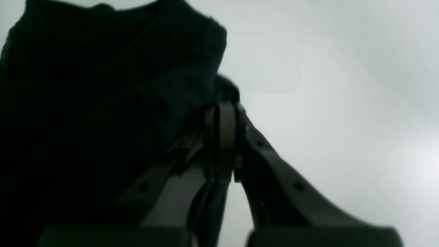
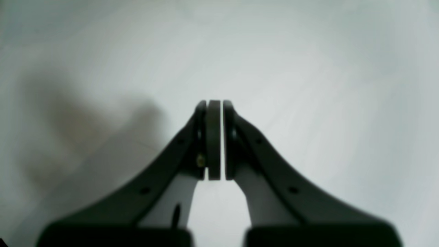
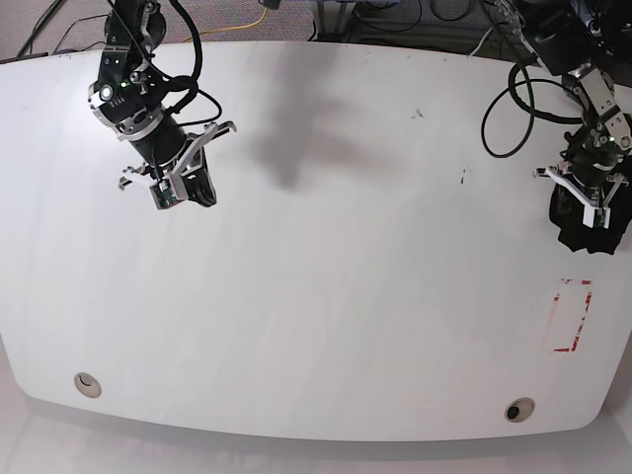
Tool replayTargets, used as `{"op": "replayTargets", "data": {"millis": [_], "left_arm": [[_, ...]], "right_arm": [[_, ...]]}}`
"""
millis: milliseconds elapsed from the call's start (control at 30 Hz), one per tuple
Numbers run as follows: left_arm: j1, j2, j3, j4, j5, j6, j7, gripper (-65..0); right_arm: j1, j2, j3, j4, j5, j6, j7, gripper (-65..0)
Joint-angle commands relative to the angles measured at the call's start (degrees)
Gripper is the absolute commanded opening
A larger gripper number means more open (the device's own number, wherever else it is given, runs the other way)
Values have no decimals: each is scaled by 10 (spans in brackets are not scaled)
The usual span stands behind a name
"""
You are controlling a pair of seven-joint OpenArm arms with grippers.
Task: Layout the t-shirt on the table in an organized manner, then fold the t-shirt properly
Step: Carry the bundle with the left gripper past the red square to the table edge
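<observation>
The black t-shirt is a small crumpled bunch near the right edge of the white table. My left gripper is above the table, holding the bunch. In the left wrist view the left gripper is shut on a fold of the t-shirt, which fills the left half of that view. My right gripper is over the far left of the table, far from the shirt. In the right wrist view the right gripper is shut and empty above the bare white table.
A red tape rectangle outline lies on the table just in front of the shirt. Two round grommet holes sit near the front edge. Cables hang at the back right.
</observation>
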Motion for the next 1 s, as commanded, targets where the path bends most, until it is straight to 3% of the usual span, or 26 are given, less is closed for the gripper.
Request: {"op": "replayTargets", "data": {"millis": [0,667,967], "left_arm": [[2,-14,-7,12,-8,2,-11,-650],[44,-56,-79,8,-9,2,-12,-650],[43,-56,-100,16,-9,2,-12,-650]], "right_arm": [[3,5,0,13,6,0,17,-642],[3,5,1,13,6,0,17,-642],[3,5,0,13,6,0,17,-642]]}}
